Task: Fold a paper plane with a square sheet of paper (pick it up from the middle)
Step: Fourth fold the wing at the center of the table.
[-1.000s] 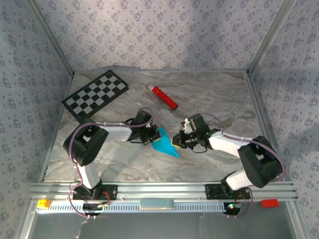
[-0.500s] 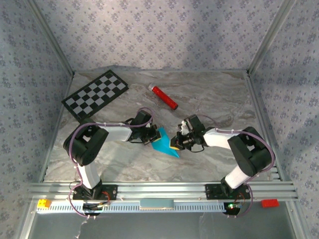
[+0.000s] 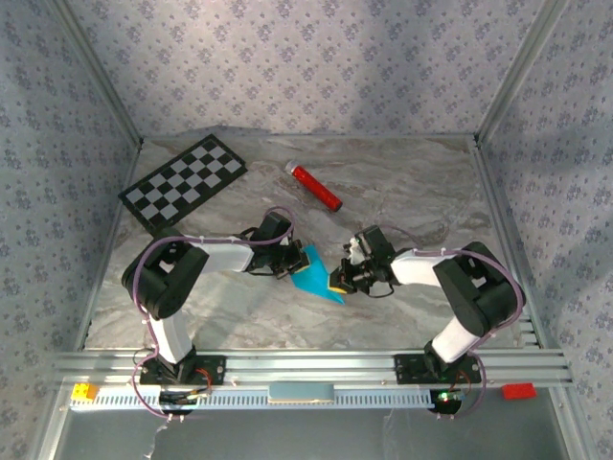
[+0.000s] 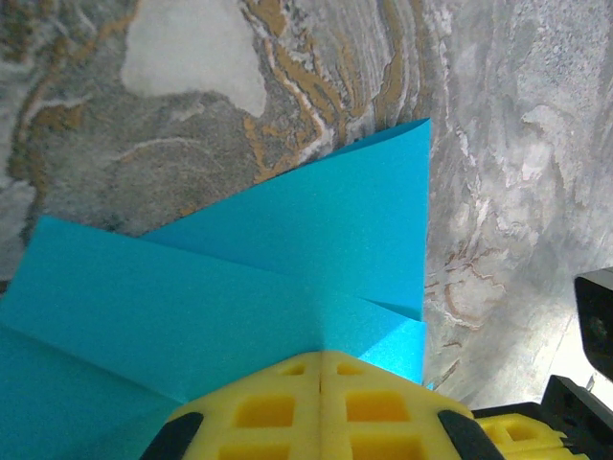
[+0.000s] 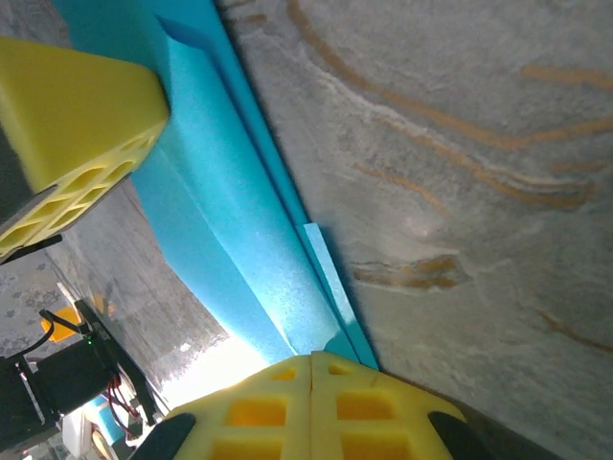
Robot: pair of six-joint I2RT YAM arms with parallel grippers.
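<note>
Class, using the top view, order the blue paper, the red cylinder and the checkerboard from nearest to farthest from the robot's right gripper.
Measured from the right gripper:
1. blue paper, right at its tips, on the side toward the left arm.
2. red cylinder, farther back, mid-table.
3. checkerboard, far-left corner.

In the top external view, the left edge of the folded cyan-blue paper [image 3: 314, 276] is covered by the left gripper [image 3: 285, 267] and its right edge by the right gripper [image 3: 337, 284]. Its creases are too small to be made out there. In the left wrist view the paper is cut off at the left and bottom edges, and its near part is hidden beneath closed yellow pads [image 4: 278, 412]. In the right wrist view its far end is cut off at the top edge. Paper is pinched between the right gripper's pads; whether it is also pinched between the left gripper's cannot be determined.
</note>
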